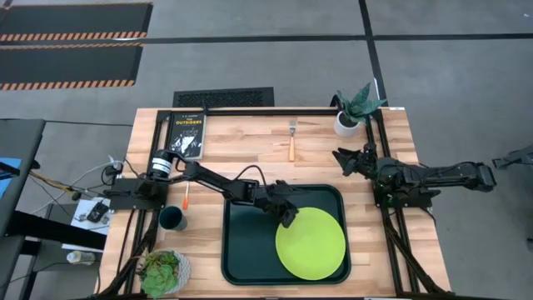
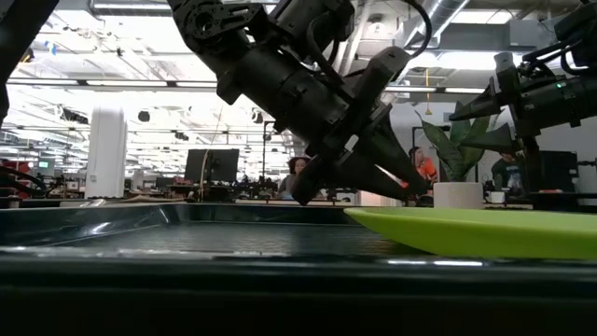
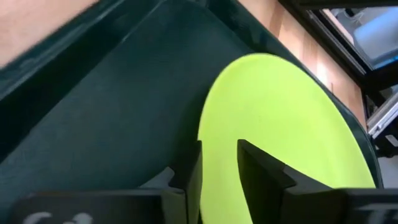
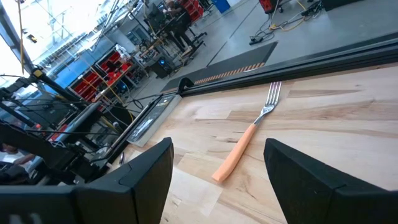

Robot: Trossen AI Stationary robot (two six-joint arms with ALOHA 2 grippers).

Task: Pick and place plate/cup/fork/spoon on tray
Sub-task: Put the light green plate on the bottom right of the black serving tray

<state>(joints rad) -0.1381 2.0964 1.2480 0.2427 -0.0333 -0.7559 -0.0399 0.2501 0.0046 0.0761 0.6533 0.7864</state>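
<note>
The lime-green plate (image 1: 312, 243) lies flat in the right half of the dark green tray (image 1: 246, 250). My left gripper (image 1: 289, 219) reaches in slanting down over the plate's far-left rim. Its fingers stand a narrow gap apart, one over the plate and one beside the rim (image 3: 200, 134). The teal cup (image 1: 173, 219) stands on the table left of the tray. The spoon (image 1: 186, 197) lies just beyond the cup. The fork (image 1: 292, 142) lies at the far middle, tines away. My right gripper (image 1: 341, 158) waits open at the right, aimed toward the fork (image 4: 245, 142). My left gripper comes at the plate's far-left rim (image 3: 202, 118) slanting down from the table's left. In the low view its fingertips (image 2: 424, 192) show just above the plate (image 2: 485, 229). I cannot tell whether it touches the plate, which lies on the tray.
A black book (image 1: 185, 133) lies at the far left corner. A white pot with a plant (image 1: 356, 112) stands at the far right, and another potted plant (image 1: 164, 271) at the near left corner. Bare wood lies between the fork and the tray.
</note>
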